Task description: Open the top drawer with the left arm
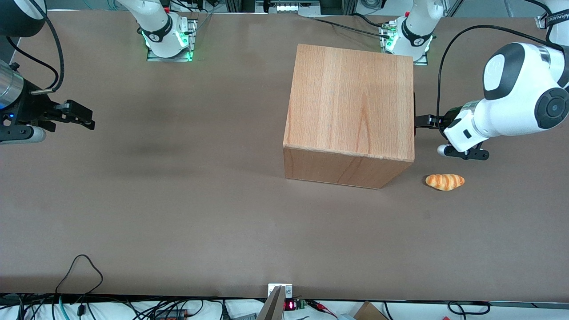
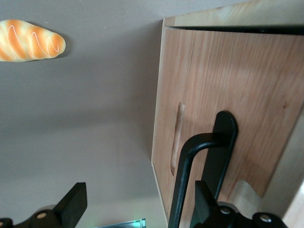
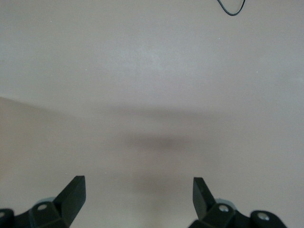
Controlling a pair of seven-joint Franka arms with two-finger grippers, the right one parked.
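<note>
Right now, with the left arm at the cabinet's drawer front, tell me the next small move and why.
Probably shift the gripper sideways to centre the black bar handle, then close. The fingers are spread open, the handle sits by one finger rather than midway, and the top drawer looks shut.

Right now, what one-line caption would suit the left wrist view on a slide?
Open end effector at the drawer front, one finger beside its black handle; bread roll on the table.
</note>
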